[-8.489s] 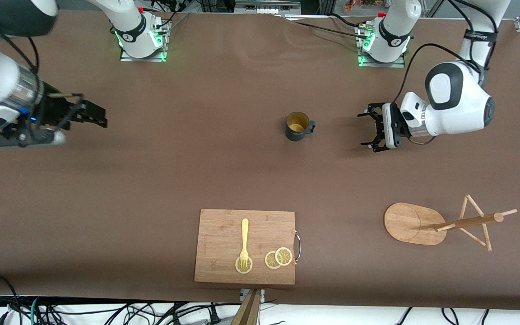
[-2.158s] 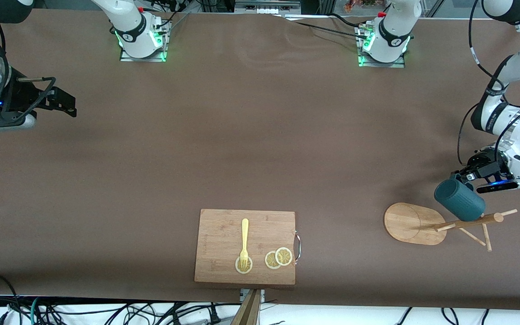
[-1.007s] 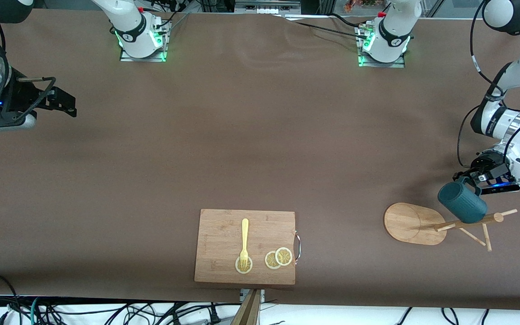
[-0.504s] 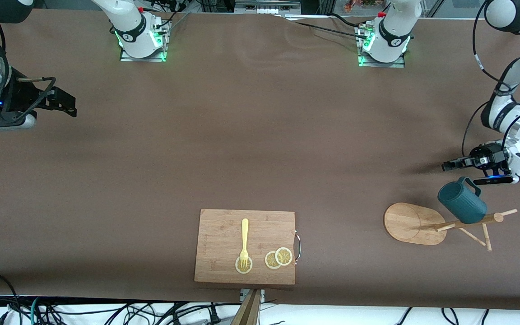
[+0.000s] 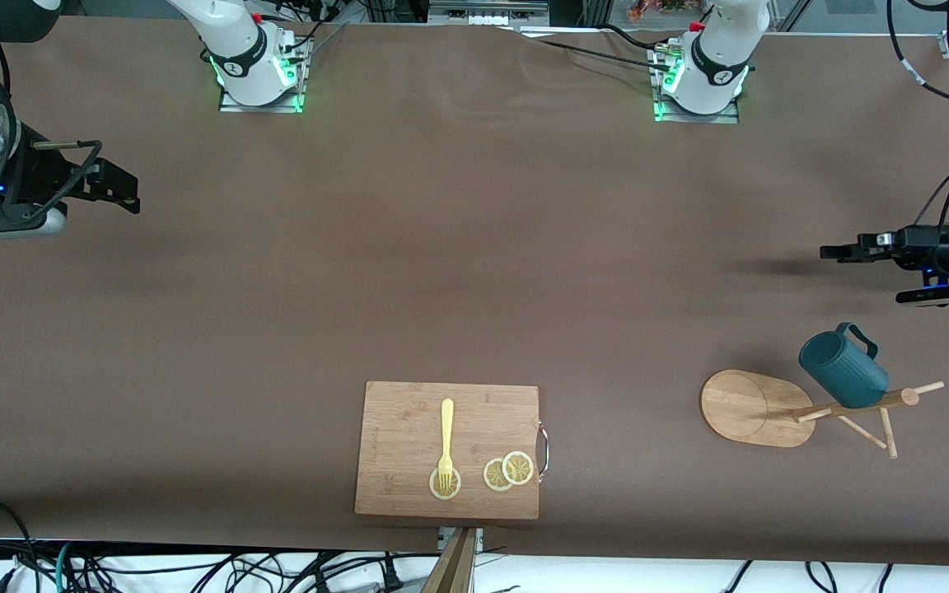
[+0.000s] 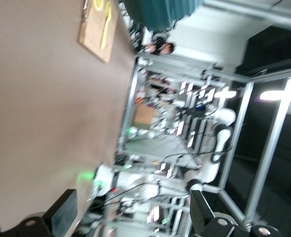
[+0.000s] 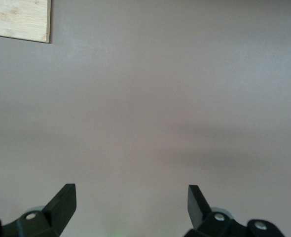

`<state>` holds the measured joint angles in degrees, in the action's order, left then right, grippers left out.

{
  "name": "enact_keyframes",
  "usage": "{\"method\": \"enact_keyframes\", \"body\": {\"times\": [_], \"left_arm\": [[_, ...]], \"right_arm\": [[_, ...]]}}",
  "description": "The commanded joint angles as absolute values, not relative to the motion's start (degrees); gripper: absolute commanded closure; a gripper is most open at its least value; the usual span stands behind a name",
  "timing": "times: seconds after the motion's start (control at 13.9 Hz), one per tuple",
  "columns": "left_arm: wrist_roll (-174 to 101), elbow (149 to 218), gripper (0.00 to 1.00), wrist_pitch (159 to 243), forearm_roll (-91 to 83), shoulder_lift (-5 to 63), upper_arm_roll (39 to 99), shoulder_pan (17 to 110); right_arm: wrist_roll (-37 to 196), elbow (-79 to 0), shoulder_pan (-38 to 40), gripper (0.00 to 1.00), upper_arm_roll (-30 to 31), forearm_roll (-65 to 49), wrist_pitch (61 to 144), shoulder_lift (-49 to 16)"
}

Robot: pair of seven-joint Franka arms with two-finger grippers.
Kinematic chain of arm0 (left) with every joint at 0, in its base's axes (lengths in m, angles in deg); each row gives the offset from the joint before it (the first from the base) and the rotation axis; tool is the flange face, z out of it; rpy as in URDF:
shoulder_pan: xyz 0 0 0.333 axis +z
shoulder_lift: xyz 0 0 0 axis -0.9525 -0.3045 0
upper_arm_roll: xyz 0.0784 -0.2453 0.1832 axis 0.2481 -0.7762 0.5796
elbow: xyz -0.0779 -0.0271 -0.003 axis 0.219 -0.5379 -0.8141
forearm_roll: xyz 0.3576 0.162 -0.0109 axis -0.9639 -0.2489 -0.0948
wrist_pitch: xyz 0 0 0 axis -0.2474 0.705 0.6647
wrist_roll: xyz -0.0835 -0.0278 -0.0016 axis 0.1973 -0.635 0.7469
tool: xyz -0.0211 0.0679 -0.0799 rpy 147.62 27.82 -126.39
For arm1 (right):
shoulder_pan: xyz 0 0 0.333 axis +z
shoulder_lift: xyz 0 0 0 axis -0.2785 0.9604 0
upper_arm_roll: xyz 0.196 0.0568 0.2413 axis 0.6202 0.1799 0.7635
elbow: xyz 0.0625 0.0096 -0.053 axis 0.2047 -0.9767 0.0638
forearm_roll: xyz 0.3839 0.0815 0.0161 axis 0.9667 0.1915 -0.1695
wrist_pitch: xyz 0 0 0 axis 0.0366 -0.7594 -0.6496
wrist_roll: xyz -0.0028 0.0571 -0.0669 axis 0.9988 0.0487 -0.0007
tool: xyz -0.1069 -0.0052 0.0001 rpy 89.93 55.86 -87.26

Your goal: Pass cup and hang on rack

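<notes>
The cup (image 5: pixel 843 371) hung on the rack (image 5: pixel 779 408), tilted with its mouth turned toward the right arm's end of the tabletop (image 5: pixel 441 263) and its loop handle uppermost. It sat on one of the thin pegs near the top of the post, clear of the oval base, and nothing gripped it. The rack stood toward the left arm's end of the tabletop, close to the front camera's edge.

The left gripper (image 5: pixel 841 252) was up in the air over bare brown tabletop near that same end, apart from the cup, with its fingers (image 6: pixel 64 216) spread wide and empty. A strip of the teal cup showed at the edge of the left wrist view.

The right arm waited at its own end. The right gripper (image 5: pixel 116 185) hovered over bare tabletop, well apart from everything else, its fingers (image 7: pixel 64 200) wide open and holding nothing.

A wooden cutting board (image 5: pixel 447 450) lay near the front camera's edge, about midway along the tabletop. On it were a yellow fork (image 5: pixel 446 441) and three lemon slices (image 5: pixel 508 471), the fork's tines resting on one slice.
</notes>
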<state>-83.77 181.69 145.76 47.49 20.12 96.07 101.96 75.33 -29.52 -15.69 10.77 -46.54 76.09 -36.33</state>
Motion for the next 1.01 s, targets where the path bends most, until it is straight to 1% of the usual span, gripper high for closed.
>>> {"method": "enact_keyframes", "body": {"times": [0.0, 0.22, 0.43, 0.72, 0.94], "left_arm": [[-77.51, 174.41, 0.0, 146.23, 39.62, 23.54, 95.96, 99.27], [-67.23, 167.82, 0.0, 147.02, 30.3, 28.37, 95.87, 93.39], [-60.37, 162.36, 0.0, 149.04, 20.28, 31.37, 95.96, 85.75], [-56.74, 158.66, 0.0, 156.41, 4.66, 34.53, 95.87, 76.26], [-56.83, 158.65, 0.0, 163.26, -7.76, 38.04, 95.78, 70.53]], "right_arm": [[75.71, -28.99, -16.35, 0.0, 11.47, -46.79, 75.15, -36.71], [75.71, -28.99, -16.35, 0.0, 11.47, -46.79, 74.8, -36.71], [75.44, -28.99, -16.35, 0.0, 11.47, -46.79, 73.84, -36.71], [75.36, -28.99, -16.35, 0.0, 11.47, -46.79, 73.57, -36.79], [75.36, -28.99, -16.35, 0.0, 11.47, -46.79, 73.57, -36.79]]}}
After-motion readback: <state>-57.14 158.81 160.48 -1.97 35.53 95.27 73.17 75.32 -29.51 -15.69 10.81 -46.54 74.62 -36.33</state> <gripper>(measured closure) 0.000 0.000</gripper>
